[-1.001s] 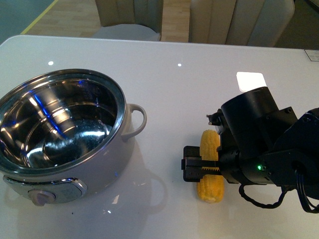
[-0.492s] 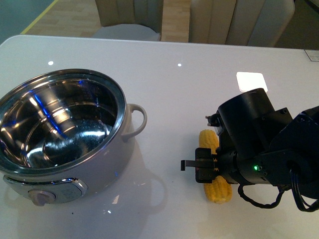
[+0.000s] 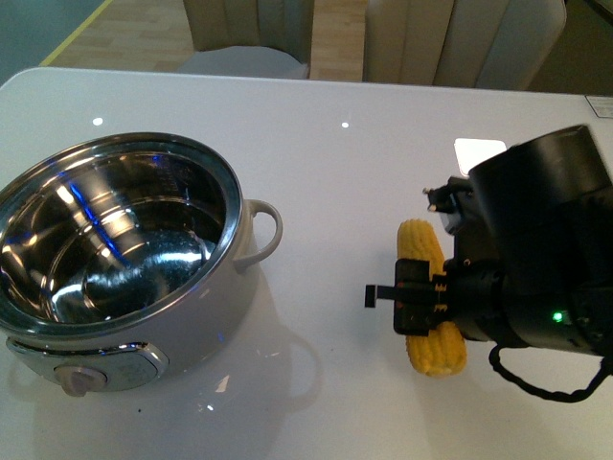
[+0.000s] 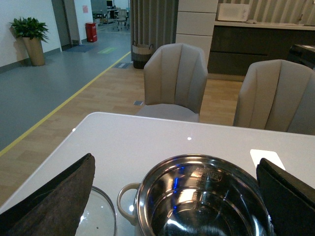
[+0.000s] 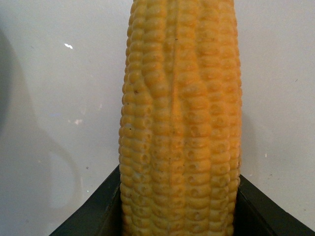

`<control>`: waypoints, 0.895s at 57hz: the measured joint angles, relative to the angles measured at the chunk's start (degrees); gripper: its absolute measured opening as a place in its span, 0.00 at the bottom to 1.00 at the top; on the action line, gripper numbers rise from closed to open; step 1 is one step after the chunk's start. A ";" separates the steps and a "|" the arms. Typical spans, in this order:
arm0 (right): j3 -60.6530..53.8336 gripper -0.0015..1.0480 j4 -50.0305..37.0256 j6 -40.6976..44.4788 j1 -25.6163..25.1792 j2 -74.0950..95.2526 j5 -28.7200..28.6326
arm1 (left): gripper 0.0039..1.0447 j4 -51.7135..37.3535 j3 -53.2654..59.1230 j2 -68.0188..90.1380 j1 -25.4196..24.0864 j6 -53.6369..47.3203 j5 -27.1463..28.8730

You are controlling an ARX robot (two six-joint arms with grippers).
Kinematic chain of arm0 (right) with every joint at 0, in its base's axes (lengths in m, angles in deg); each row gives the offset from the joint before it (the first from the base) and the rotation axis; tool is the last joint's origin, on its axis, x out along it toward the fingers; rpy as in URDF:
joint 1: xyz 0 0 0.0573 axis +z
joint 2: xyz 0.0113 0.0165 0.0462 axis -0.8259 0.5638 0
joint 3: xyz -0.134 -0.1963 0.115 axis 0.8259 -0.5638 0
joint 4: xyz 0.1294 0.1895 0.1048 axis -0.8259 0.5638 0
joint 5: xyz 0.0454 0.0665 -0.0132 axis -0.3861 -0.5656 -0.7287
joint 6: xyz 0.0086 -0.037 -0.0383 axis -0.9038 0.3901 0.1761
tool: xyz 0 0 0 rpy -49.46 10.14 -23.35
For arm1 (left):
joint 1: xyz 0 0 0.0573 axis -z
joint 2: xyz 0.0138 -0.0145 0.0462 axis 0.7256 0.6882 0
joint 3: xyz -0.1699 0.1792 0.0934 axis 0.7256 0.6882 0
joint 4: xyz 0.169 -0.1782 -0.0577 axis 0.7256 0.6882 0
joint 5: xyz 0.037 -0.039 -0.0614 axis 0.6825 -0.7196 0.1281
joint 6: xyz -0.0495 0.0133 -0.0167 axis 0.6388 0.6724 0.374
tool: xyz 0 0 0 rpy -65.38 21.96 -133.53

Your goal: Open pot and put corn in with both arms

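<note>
Corn [image 3: 420, 247] well clear of pot [image 3: 235, 220] rim

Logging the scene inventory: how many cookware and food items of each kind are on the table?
Pot: 1
Glass lid: 1
Corn cob: 1
Total: 3

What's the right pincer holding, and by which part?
The right pincer grips the husked yellow corn cob across its middle, one finger on each side.
</note>
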 joint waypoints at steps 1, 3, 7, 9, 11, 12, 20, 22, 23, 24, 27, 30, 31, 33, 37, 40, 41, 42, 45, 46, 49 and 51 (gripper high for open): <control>-0.55 0.43 0.13 -0.09 -0.20 -1.73 -0.20 | 0.94 0.00 0.00 0.02 0.00 0.00 0.00; -1.05 0.40 0.26 -0.24 -0.37 -3.52 -0.31 | 0.94 0.00 0.00 0.00 0.00 0.00 0.00; -1.81 0.37 0.96 -0.79 -0.59 -7.15 -0.66 | 0.94 0.00 0.00 0.00 0.00 0.00 0.00; -2.03 0.36 1.55 -1.27 -0.59 -8.94 -0.76 | 0.94 0.00 0.00 0.00 0.00 0.00 0.00; -2.16 0.35 2.10 -1.62 -0.57 -10.69 -0.94 | 0.94 0.00 0.00 0.00 0.00 0.00 0.00; -2.19 0.35 2.27 -1.75 -0.55 -11.26 -1.03 | 0.94 0.00 0.00 0.00 0.00 0.00 0.00; -1.62 0.36 4.76 -3.41 0.35 -17.20 -1.42 | 0.94 0.00 0.00 0.00 0.00 0.00 0.00; -1.03 0.36 5.42 -4.00 0.74 -18.23 -1.53 | 0.94 0.00 0.00 0.00 0.00 0.00 0.00; -0.81 0.36 5.64 -4.09 0.90 -18.51 -1.53 | 0.94 0.00 0.00 0.02 0.00 0.00 0.00; -0.26 0.36 6.08 -4.22 1.22 -19.04 -1.57 | 0.94 0.00 0.00 0.00 0.00 0.00 0.00; 0.98 0.36 6.80 -4.46 1.84 -19.76 -1.70 | 0.94 0.00 0.00 0.00 0.00 0.00 0.00; 2.84 0.36 7.56 -4.70 2.54 -20.11 -1.77 | 0.94 0.00 0.00 0.00 0.00 0.00 0.00; 3.23 0.37 7.76 -4.72 2.64 -20.11 -1.77 | 0.94 0.00 0.00 0.00 0.00 0.00 0.00; 4.48 0.37 8.26 -4.90 2.93 -20.09 -1.79 | 0.94 0.00 0.00 0.00 0.00 0.00 0.00; 7.04 0.38 9.44 -5.57 3.28 -19.54 -2.05 | 0.94 0.00 0.00 0.00 0.00 0.00 0.00; 9.27 0.38 10.10 -6.23 3.48 -18.62 -2.60 | 0.94 0.00 0.00 0.00 0.00 0.00 0.00; 9.75 0.39 10.23 -6.38 3.52 -18.40 -2.60 | 0.94 0.00 0.00 0.00 0.00 0.00 0.00; 10.69 0.39 10.60 -6.60 3.56 -17.88 -2.60 | 0.94 0.00 0.00 0.00 0.00 0.00 0.00; 13.03 0.41 11.56 -7.39 3.87 -16.46 -2.54 | 0.94 0.00 0.00 0.00 0.00 0.00 0.00; 13.94 0.41 11.93 -7.69 4.00 -15.87 -2.54 | 0.94 0.00 0.00 0.00 0.00 0.00 0.00; 15.74 0.41 12.63 -8.50 4.31 -14.51 -2.56 | 0.94 0.00 0.00 0.00 0.00 0.00 0.00; 17.57 0.41 13.49 -9.11 4.70 -13.20 -2.54 | 0.94 0.00 0.00 0.00 0.00 0.00 0.00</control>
